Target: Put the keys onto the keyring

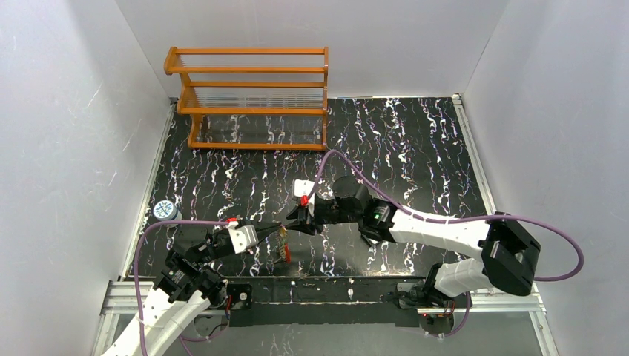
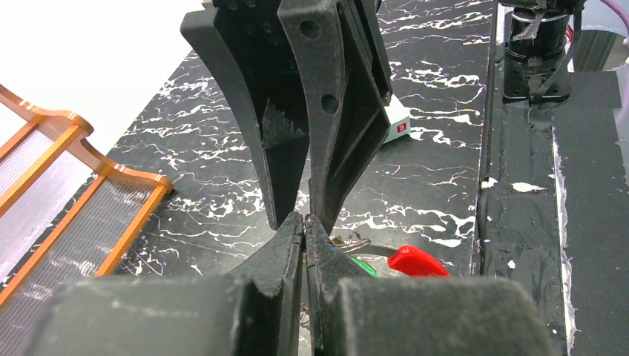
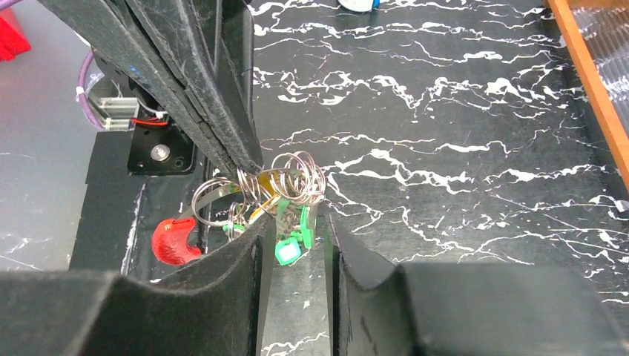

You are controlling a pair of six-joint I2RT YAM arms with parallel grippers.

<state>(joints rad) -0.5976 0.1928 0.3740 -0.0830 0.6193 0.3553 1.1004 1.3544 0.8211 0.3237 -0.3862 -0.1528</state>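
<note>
Two grippers meet tip to tip over the near middle of the black marbled table [image 1: 415,148], and we're right in the thick of it. The left gripper [image 2: 304,221] comes in from the near left with its fingers pressed tight together, and they're pinching the keyring [image 3: 297,182], a tangle of silver wire loops that hangs from those tips clear of the table. From the right wrist view we see the bunch dangling just below the left fingertips. The red tab [image 3: 174,241] swings out to one side, and the yellow key [image 3: 263,180] is tucked up among the coils. The green key [image 3: 289,251] hangs lowest.

Over to the right gripper [image 3: 295,215], which reaches in from the right with its fingers spread partway. There's a clear gap with table showing through it, and the green key hangs down into that gap. We can't tell whether either finger touches it.

Well behind the action, an orange rack [image 1: 252,96] stands at the far left of the table. A small white block with a red mark [image 1: 304,189] lies just beyond the grippers.
</note>
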